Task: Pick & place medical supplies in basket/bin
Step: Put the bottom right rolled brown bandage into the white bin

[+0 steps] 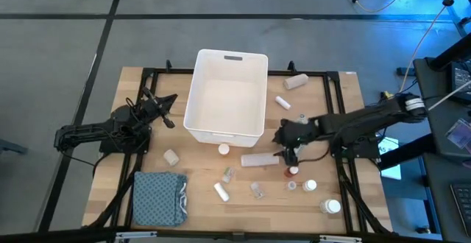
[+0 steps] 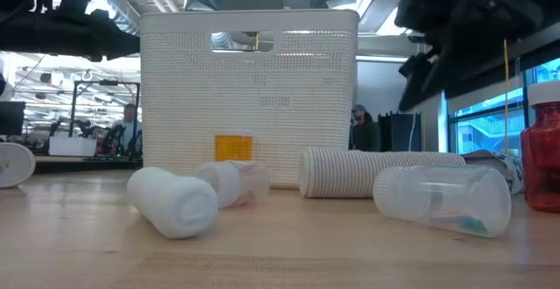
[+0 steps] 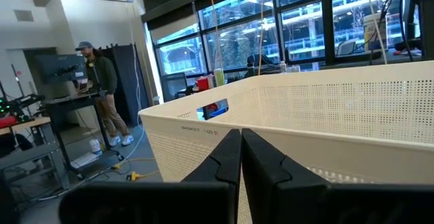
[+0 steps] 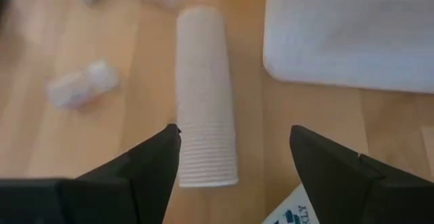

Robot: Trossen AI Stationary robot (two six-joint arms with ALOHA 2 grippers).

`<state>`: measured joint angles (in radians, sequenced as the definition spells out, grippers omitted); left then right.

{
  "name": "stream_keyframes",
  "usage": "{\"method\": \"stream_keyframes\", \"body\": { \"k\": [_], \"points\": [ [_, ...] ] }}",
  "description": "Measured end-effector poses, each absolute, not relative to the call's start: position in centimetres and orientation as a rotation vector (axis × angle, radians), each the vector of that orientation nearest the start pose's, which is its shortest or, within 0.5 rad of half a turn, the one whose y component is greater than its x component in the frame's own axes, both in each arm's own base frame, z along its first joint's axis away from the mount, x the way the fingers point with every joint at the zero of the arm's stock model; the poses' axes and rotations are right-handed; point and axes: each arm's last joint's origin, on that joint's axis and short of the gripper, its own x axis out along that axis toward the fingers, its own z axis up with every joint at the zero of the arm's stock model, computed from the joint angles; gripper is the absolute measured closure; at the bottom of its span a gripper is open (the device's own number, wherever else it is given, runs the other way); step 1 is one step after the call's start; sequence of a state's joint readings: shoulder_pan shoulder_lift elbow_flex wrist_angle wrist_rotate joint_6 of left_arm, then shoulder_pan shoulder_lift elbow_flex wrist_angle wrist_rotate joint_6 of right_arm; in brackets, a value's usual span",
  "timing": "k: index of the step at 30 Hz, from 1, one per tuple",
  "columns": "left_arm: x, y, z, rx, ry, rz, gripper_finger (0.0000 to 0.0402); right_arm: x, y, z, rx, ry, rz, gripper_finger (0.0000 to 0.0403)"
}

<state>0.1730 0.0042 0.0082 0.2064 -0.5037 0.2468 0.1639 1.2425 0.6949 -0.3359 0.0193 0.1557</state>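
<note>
- Left gripper [image 1: 168,110] parked at the table's left edge, just beside the left long wall of the white bin [image 1: 197,96]; fingers [image 3: 227,163] pressed shut on nothing, tips facing the bin's perforated wall.
- Folded blue-grey cloth [image 1: 158,196] flat in the near-left corner of the table [image 1: 125,155].
- Beige bandage roll [image 1: 171,156] between cloth and bin, apart from both.
- Bin upright at the table's middle and far side, long axis running away from the near edge, slot handle [image 1: 232,57] in the far short wall; nothing visible inside.
- White-capped orange pill bottle [image 1: 224,149] touching or just beside the bin's near short wall.
- Nearer the front edge: a white bottle [image 1: 221,192] lying on its side, a clear vial [image 1: 228,174], another clear vial [image 1: 257,190].
- Long ribbed white tube [image 1: 260,160] lying flat in front of the bin's near right corner, long axis across the table, parallel to the bin's short wall.
- Right gripper [image 1: 288,155] over the right end of that tube, fingers [image 4: 152,166] spread wide to either side of it, not closed on it.
- White-capped red bottle [image 1: 294,171] just beside the right gripper; two white-capped bottles [image 1: 310,186] and [image 1: 333,207] farther right.
- Beyond the bin's right wall: a small white bottle [image 1: 282,101] lying on its side and a beige roll [image 1: 296,82] near the far edge.
</note>
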Motion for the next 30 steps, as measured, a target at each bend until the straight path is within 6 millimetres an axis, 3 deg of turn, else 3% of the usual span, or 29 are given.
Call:
{"method": "stream_keyframes", "body": {
  "k": [9, 23, 30],
  "points": [
    [8.8, 3.0, 18.5, 0.202, -0.127, 0.696, 0.0395, 25.5, 5.5, 16.7, -0.019, 0.943, 0.082, 0.0126],
    [8.8, 3.0, 18.5, 0.202, -0.126, 0.696, 0.0393, 27.1, 5.9, 12.4, -0.025, 1.044, 0.088, 0.0126],
    [8.8, 3.0, 18.5, 0.202, -0.126, 0.696, 0.0395, 27.2, 5.9, 12.1, 0.016, 1.051, 0.057, 0.0151]
  ]
}}
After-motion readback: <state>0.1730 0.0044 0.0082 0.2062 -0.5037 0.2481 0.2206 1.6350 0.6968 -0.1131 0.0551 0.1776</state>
